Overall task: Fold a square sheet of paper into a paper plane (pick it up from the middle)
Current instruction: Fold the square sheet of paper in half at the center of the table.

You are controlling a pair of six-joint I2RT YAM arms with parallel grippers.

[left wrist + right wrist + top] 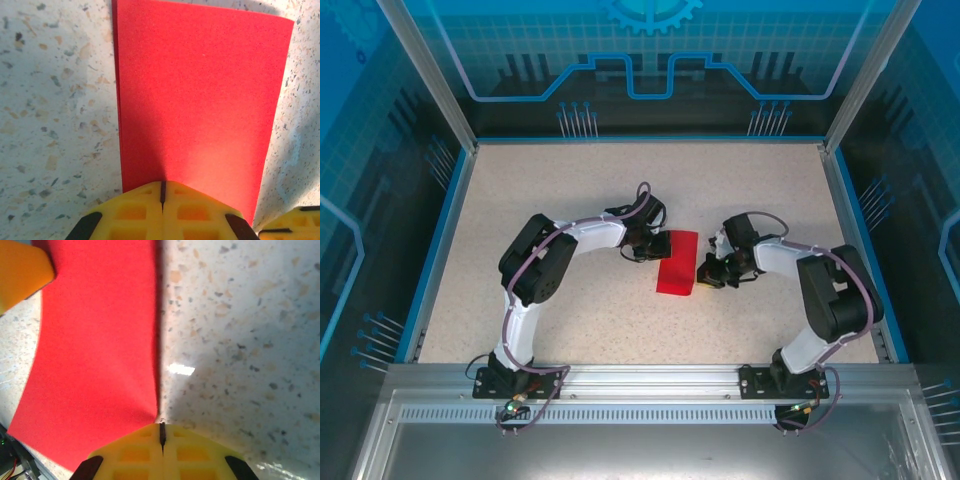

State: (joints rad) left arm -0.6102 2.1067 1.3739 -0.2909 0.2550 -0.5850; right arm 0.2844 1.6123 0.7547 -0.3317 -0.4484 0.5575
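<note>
Sheet of paper (677, 262) lies on the table (570, 180), folded into a narrow rectangle. Left gripper (162, 192) and right gripper (161, 432) both have their jaws together, tips on opposite edges, probably pinning it flat for creasing.

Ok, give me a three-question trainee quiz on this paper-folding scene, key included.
1. True or false: the red sheet of paper already has a pointed nose.
2. The left gripper and right gripper are: A both open; B both shut; C one open, one shut.
3. Fill in: in the top view the paper lies ___ the two grippers, on the speckled table.
Key: 1 false, it is a plain rectangle; 2 B; 3 between.
</note>
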